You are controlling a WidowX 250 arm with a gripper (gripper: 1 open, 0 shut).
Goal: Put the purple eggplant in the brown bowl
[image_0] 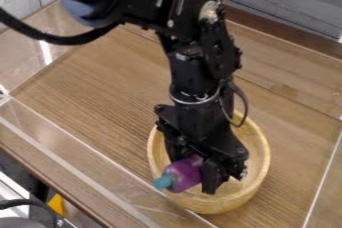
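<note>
One black gripper, pointing straight down inside the brown bowl, is clamped on the purple eggplant, whose teal stem cap juts out leftward from between its fingers, over the bowl's near-left wall.

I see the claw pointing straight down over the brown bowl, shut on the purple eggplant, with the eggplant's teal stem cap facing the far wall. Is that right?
Not quite. The camera view shows the claw pointing down into the brown bowl, shut on the purple eggplant, but the teal stem cap points toward the near left, at the bowl's front rim, not the far wall.
</note>
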